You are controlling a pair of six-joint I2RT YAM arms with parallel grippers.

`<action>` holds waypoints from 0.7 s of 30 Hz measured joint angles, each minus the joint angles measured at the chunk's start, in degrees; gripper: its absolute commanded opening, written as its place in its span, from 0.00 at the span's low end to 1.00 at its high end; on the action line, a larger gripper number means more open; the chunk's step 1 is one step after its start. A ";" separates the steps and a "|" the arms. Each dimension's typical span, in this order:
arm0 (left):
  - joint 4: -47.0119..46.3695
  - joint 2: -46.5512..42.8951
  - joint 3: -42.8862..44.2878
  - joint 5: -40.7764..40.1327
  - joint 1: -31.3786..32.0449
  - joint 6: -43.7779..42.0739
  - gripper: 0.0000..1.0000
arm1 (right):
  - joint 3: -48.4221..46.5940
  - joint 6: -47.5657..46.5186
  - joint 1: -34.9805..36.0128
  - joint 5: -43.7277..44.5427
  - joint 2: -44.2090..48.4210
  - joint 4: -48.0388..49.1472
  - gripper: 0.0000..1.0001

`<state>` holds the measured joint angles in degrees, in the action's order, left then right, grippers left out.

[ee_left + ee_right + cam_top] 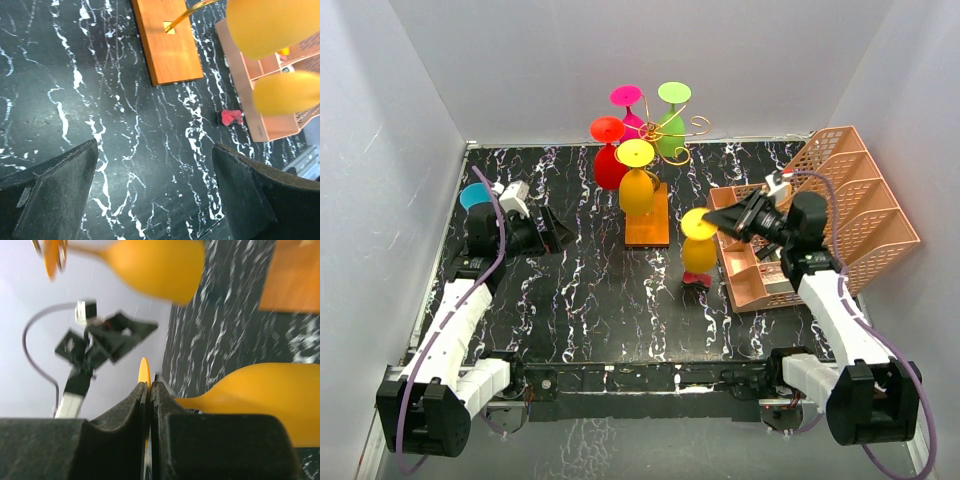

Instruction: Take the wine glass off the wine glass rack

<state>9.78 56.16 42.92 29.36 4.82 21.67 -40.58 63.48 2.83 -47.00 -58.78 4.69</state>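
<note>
The wine glass rack (668,135), gold wire on an orange-brown wooden base (647,222), stands at the back middle. Pink, green, red and yellow glasses hang upside down from it. My right gripper (725,224) is shut on the flat foot (144,374) of another yellow wine glass (698,252). It holds the glass upside down, clear of the rack, to the right of the base. The glass's bowl (265,400) shows in the right wrist view. My left gripper (555,236) is open and empty over the table (155,190), left of the base (167,40).
A peach lattice organiser (840,215) stands at the right, just beside the held glass. A small red object (696,281) lies on the black marbled table below the held glass. A cyan object (473,195) sits behind the left arm. Grey walls close in the table.
</note>
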 measured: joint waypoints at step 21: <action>-45.94 -8.92 -24.61 18.45 3.87 55.21 0.97 | 11.82 26.88 25.99 1.95 -5.77 61.70 0.08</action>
<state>-36.16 47.24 18.31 47.81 8.69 76.88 -28.75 90.37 28.82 -45.06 -64.55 66.39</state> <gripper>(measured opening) 0.970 0.099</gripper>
